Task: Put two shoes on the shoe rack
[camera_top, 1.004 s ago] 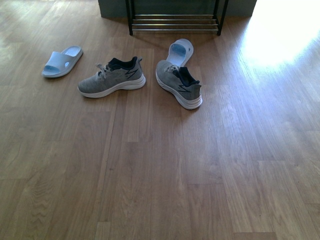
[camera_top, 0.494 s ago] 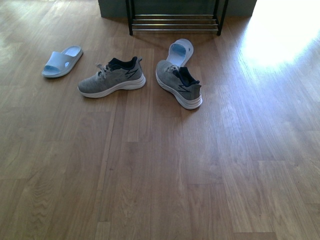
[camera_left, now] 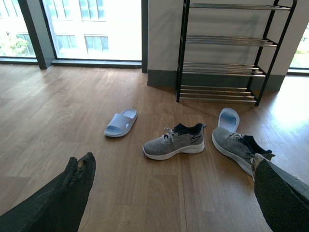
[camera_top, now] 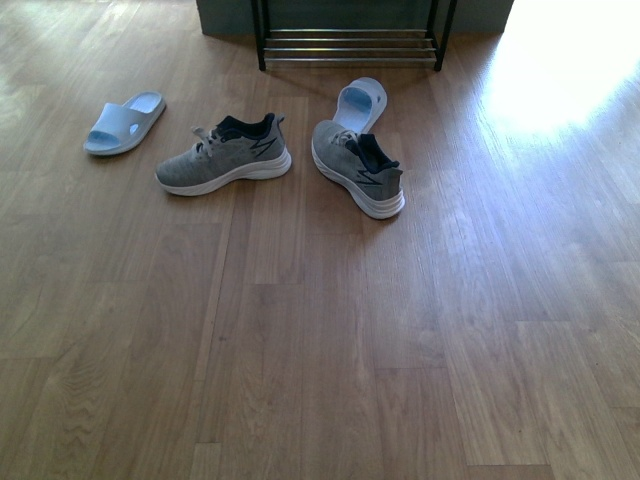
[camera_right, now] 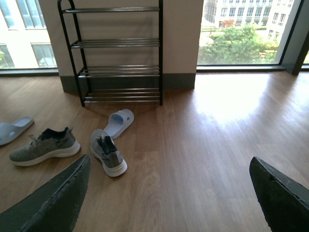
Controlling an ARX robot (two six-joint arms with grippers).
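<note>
1. The shoe rack [camera_top: 350, 45] stands against the wall at the far end of the wooden floor [camera_top: 320, 350]. The front view shows only its lowest chrome bars and black legs, while the left wrist view shows four tiers [camera_left: 227, 67].
2. Both grey knit sneakers sit on their soles on the floor in front of the rack, not on it.
3. The left sneaker [camera_top: 224, 155] lies side-on to the front camera, with its toe to the left and its dark collar toward the rack.
4. The right sneaker [camera_top: 358, 168] is near it but apart. Its heel is toward the robot and its toe is angled toward the rack.
5. One pale blue slide [camera_top: 360, 104] lies between the right sneaker and the rack, just beside the sneaker's toe. I cannot tell whether they touch.
6. The other slide [camera_top: 124, 122] lies well off to the left, apart from everything else.
7. The left tool [camera_left: 170, 161] is spread wide. Its dark fingers [camera_left: 72, 188] stand at opposite edges of its wrist view, and it holds nothing.
8. The right tool [camera_right: 169, 161] is likewise spread wide with nothing between its fingers [camera_right: 58, 198].
9. Both tools are above the floor, well short of the shoes.
10. Neither arm appears in the front view.
</note>
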